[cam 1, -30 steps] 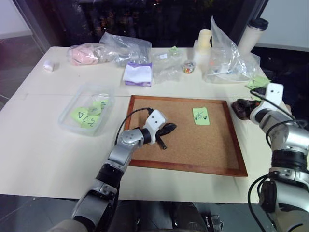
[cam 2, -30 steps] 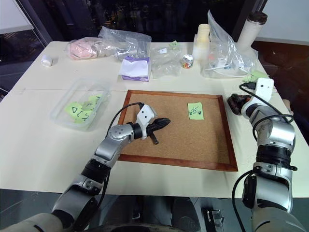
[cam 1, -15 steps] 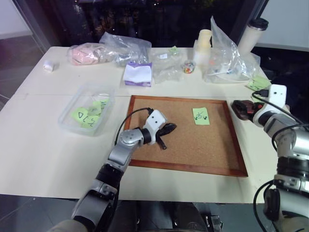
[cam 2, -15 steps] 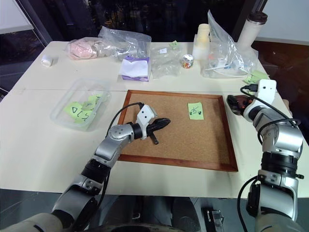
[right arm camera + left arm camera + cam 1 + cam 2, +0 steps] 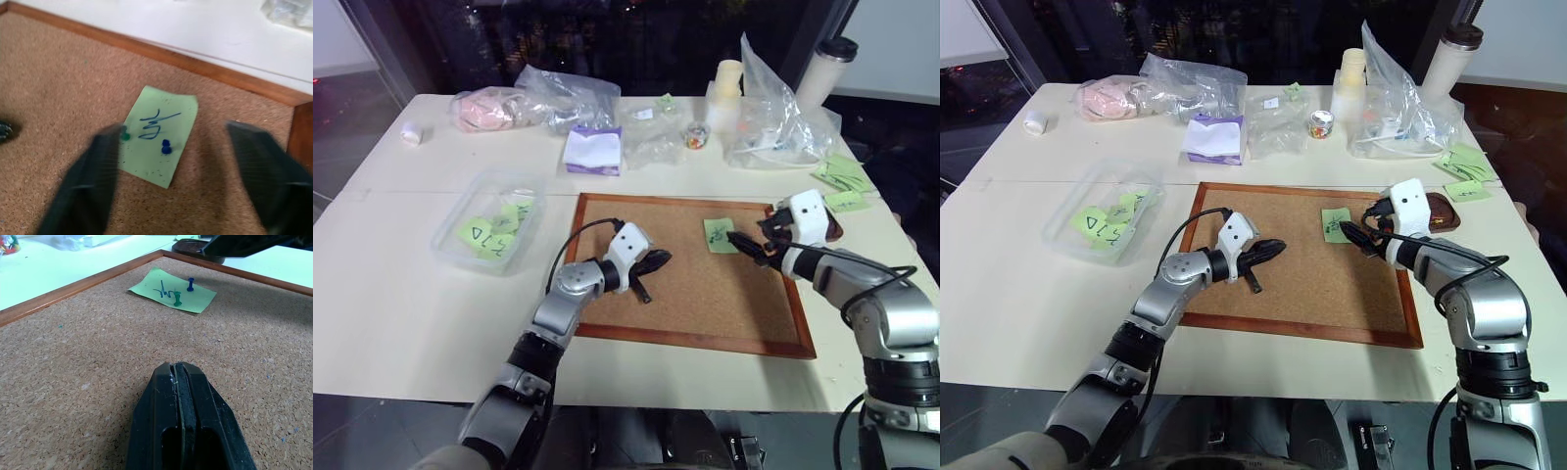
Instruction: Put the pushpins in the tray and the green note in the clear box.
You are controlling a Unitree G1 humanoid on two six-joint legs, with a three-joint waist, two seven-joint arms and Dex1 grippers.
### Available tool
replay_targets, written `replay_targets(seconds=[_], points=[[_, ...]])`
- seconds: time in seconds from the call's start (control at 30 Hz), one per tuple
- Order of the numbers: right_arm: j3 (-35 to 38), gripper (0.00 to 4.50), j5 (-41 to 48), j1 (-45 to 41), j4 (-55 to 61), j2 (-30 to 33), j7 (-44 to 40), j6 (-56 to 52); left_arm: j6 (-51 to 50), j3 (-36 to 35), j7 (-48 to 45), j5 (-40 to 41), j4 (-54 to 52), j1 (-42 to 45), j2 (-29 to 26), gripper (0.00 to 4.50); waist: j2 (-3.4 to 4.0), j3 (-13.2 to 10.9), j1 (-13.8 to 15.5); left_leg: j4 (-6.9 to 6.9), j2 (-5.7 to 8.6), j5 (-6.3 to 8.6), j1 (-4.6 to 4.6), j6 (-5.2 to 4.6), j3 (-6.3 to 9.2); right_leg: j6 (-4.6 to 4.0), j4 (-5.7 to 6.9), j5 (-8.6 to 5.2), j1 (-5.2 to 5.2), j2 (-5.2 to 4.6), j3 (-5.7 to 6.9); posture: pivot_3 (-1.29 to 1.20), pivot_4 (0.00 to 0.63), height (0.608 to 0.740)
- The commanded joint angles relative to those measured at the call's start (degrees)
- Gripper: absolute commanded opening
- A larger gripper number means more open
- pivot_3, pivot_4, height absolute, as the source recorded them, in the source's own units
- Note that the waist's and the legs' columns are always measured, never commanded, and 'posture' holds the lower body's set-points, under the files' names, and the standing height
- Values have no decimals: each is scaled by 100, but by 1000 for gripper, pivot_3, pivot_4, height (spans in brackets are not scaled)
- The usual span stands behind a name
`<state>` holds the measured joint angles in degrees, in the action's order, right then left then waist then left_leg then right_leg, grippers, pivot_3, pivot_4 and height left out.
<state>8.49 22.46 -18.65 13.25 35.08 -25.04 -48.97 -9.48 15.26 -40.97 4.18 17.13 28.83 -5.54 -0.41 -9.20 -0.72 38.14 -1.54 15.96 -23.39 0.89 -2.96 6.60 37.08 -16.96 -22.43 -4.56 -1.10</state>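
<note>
Right gripper (image 5: 171,191) is hanging with its two fingers spread wide, framing the green note (image 5: 159,134) without touching it. Two pushpins, one green (image 5: 177,298) and one blue (image 5: 190,283), are standing in the note, pinning it to the corkboard (image 5: 705,294) near the board's far right corner. Just past the board's right edge, the tray (image 5: 1442,208) is sitting on the table (image 5: 401,294), partly hidden behind the right wrist. Left gripper (image 5: 178,377) is resting closed and empty, its fingers pressed together low over the board's left part, well apart from the note. Off the board's left side, the clear box (image 5: 489,223) is holding several lime notes. Plastic bags (image 5: 568,98) and cups (image 5: 729,78) are lining the table's far edge.
</note>
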Motion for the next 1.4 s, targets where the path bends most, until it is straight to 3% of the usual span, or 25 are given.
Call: replay_targets(seconds=[0.03,0.43,0.53,0.6,0.63,0.83,1.23,1.4], points=[[-140,2176,-160,-97,48,-2,-46,271,-83,111,-4,-72,97,-157,-25,0,0,0,0,0,0,0,0,0,0,0,0,0,0,0,0,0,150,740],[-529,2176,-572,-233,-681,-104,-208,859,-155,90,60,-67,-31,-241,-43,0,-1,-1,-3,0,0,0,0,0,0,0,0,0,0,2,0,0,150,740],[-572,1355,-622,-301,-837,-156,-256,945,-164,85,73,-65,-36,-243,-41,0,-1,-1,-6,0,0,0,0,0,0,0,-1,0,0,2,0,0,150,740],[-599,303,-664,-340,-937,-186,-279,1000,-162,82,83,-65,-22,-235,-37,0,-1,-1,-4,0,0,0,0,0,0,0,0,0,-1,2,0,0,150,740],[-621,54,-697,-351,-975,-189,-292,1028,-162,82,87,-65,-23,-237,-37,0,-1,-1,-6,0,0,0,0,0,0,0,0,0,0,2,0,0,150,740],[-591,54,-710,-397,-1004,-216,-349,1036,-183,86,107,-64,-29,-246,-44,0,-1,0,-10,0,0,0,1,0,-1,0,0,0,0,2,0,0,150,740],[466,54,-272,-733,-180,155,-109,266,-269,160,56,-90,3,-271,-77,0,-1,0,6,0,-1,0,0,0,1,0,-2,0,1,0,1,0,150,740],[927,54,-565,-853,-748,247,409,508,-232,183,51,-102,47,-227,-81,0,0,0,4,-1,-1,0,1,0,0,0,-1,0,2,1,0,0,150,740]])
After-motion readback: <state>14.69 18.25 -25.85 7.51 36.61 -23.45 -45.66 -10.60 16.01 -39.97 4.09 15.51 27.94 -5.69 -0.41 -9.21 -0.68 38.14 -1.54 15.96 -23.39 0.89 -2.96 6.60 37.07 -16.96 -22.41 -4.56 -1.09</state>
